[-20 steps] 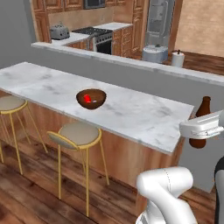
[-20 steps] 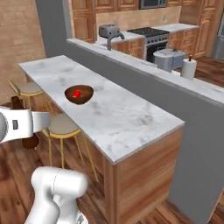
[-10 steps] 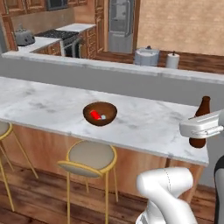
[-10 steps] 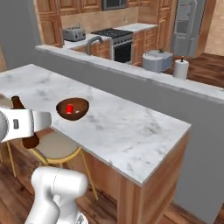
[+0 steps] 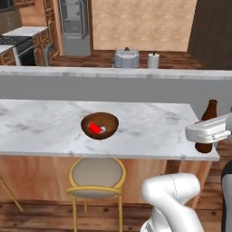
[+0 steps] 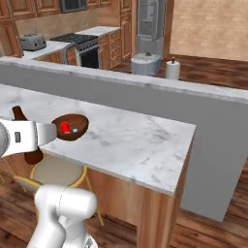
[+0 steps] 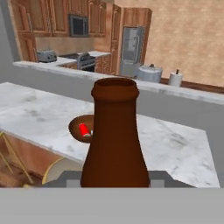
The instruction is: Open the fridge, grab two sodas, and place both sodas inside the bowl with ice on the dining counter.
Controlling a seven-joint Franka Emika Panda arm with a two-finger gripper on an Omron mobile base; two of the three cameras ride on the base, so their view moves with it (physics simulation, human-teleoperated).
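My gripper is shut on the soda bottle, a slim dark brown one held upright just off the near right end of the dining counter. In the hand view the bottle rises close in front. To its left on the marble sits the dark wooden bowl, holding the red soda can and a pale ice cube. From the right base view, the bowl with the can lies just beyond my hand. The grey fridge stands far back, its door shut.
A yellow-legged stool stands under the counter's near edge below the bowl. Behind the counter runs a higher grey ledge. Beyond it are a grey pot, a paper towel roll, a stove and a toaster.
The base has driven, so both base views swung round; the counter and bowl now sit nearer and more square-on. The bottle stays in my shut gripper.
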